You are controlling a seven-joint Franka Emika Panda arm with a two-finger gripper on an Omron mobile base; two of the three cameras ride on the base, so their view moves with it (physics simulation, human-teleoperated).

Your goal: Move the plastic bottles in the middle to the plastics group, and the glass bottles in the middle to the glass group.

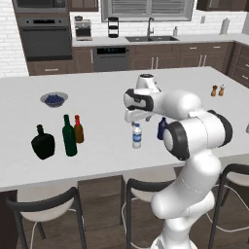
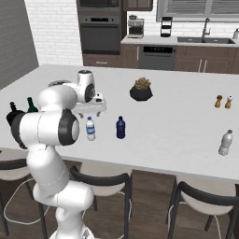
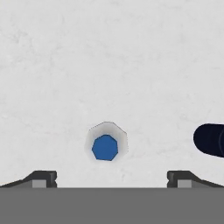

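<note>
White marble counter [image 1: 97, 141]: pale island top that carries every bottle, seen from above through the pincer.
Pincer [image 3: 111, 177]: two small dark fingertips stand wide apart, nothing between them, pointing straight down above the counter.
Small clear plastic bottle with a blue label [image 1: 137, 136]: stands upright directly below the pincer; from the hand it shows as a blue cap ringed by a clear body [image 3: 106, 145], between the two tips and a little toward the left one.
Small dark blue plastic bottle [image 2: 120, 128]: upright just beside the clear one, off the pincer's right tip [image 3: 210, 140], outside the gap.
Tall slim dark green glass bottle [image 1: 69, 136]: well away from the pincer, already next to the squat black round flask [image 1: 43, 143] and the small amber bottle with a red cap [image 1: 78, 129].
Clear plastic bottle at the far edge [image 2: 225, 143]: well apart on the other side, probably the plastics group.
Step in hand: likely descending to grasp the clear bottle.
Doing it well: centre the cap between the tips, drop straight down, close on the body below the cap, and stay off the dark blue neighbour.
</note>
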